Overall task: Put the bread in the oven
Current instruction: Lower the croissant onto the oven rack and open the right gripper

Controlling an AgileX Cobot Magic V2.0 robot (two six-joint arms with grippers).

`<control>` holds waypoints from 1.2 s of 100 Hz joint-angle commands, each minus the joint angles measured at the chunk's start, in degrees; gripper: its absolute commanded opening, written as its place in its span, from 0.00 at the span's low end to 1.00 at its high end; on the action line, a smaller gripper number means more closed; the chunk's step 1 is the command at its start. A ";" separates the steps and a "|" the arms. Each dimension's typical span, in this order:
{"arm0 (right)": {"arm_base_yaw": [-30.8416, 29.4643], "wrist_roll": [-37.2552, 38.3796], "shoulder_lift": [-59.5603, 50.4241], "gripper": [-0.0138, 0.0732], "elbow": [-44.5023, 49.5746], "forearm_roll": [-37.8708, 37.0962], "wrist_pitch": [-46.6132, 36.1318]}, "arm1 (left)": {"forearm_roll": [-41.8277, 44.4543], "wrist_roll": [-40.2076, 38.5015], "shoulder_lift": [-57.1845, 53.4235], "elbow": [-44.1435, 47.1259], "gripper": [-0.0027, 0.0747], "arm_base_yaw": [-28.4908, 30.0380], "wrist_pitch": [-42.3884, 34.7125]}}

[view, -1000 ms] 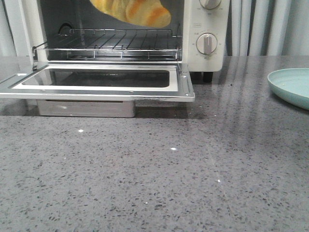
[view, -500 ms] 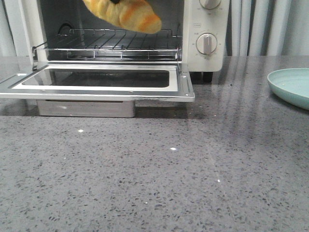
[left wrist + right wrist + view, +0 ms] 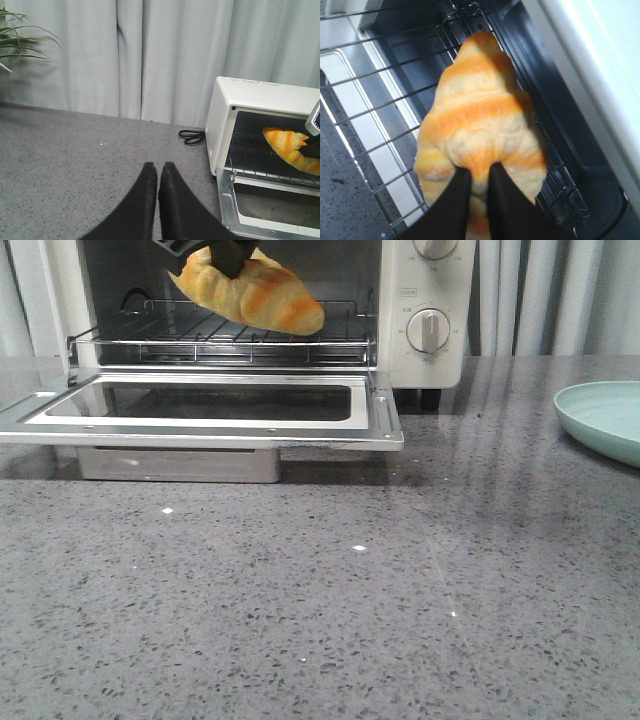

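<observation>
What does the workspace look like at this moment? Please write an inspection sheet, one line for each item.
Surface: grey speckled countertop.
Job's things: bread held over the wire rack; oven door folded down.
Clutter: pale green plate on the right.
Grippers: right gripper pinches the bread; left gripper shut, holding nothing.
Cables: black cord coiled beside the oven.
Surroundings: grey curtain, plant leaves.

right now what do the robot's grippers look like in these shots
Both grippers have plain matte black fingers that taper to rounded tips, with no markings or cables visible. The left gripper shows two smooth, curved black fingers. The right gripper has the same black fingers; in the front view only a dark part of it shows at the top edge. The arms themselves are out of view.
</observation>
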 commanded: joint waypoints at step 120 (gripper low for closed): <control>8.14 4.83 -11.29 0.61 -2.75 -0.40 15.40 | -2.99 2.59 -4.97 -1.27 0.01 0.11 -3.69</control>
